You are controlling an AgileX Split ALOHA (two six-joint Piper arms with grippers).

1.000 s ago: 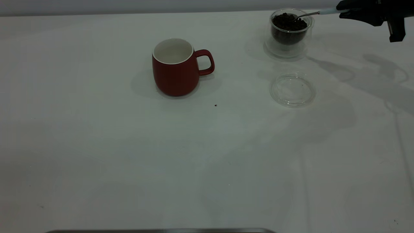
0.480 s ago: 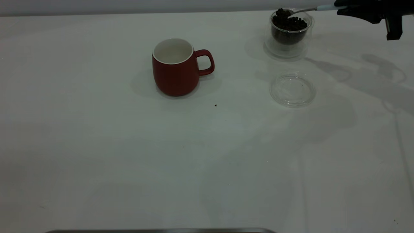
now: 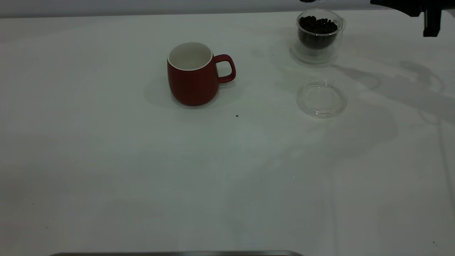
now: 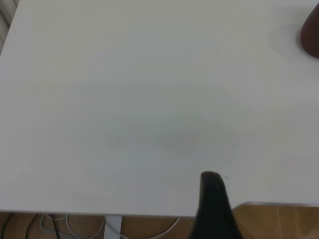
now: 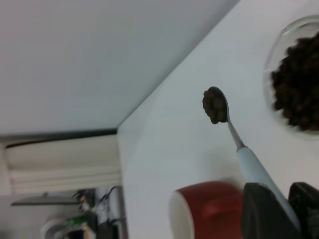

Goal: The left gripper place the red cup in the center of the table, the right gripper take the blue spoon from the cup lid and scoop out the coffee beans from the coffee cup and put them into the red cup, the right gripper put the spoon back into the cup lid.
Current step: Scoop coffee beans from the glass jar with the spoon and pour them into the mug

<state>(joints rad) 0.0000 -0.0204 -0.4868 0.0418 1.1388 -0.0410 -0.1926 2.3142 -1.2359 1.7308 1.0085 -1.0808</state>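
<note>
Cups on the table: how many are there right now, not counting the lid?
2. The red cup stands near mid-table, empty as far as the exterior view shows. The coffee cup, holding coffee beans, stands at the far right, behind the cup lid. None appears hidden.

I see a plain pale wall (image 3: 142, 6) behind my workspace. Below the near edge there is wood-toned floor (image 4: 279, 221) with loose cables (image 4: 45, 224) (thin, tangled). Soft shadows (image 3: 355, 128) lie across the white surface.
</note>
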